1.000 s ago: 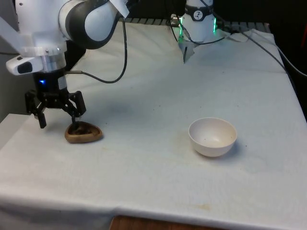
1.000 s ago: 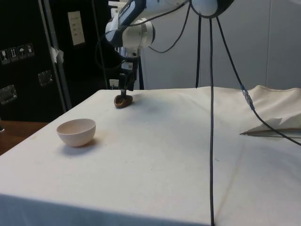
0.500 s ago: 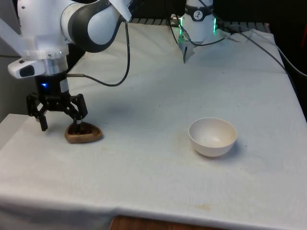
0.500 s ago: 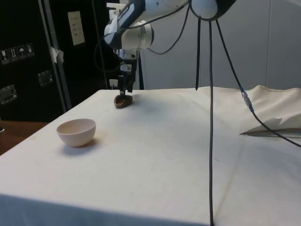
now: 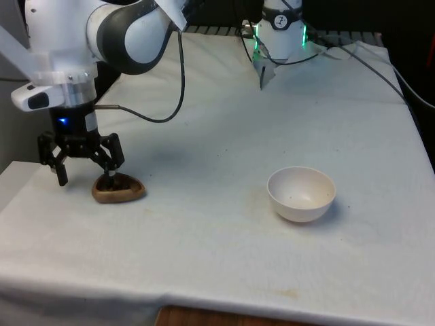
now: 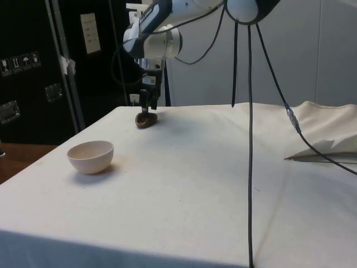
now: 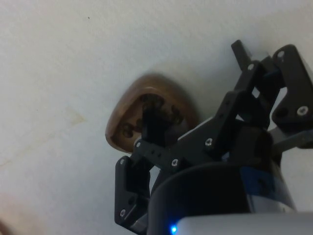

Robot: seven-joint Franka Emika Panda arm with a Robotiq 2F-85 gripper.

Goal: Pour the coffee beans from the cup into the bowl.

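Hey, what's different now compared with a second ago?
The pincer dipped slightly above the brown wooden cup, with one finger reaching into the cup among the coffee beans. Its fingers are spread wide, as before, and nothing was gripped or released. The cup and the white bowl stayed put.

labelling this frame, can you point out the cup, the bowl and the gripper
cup (image 5: 122,192): front view, on its brown front wall.
bowl (image 5: 301,207): front view, on its white outer wall.
gripper (image 5: 83,178): front view, midway between its fingertips.
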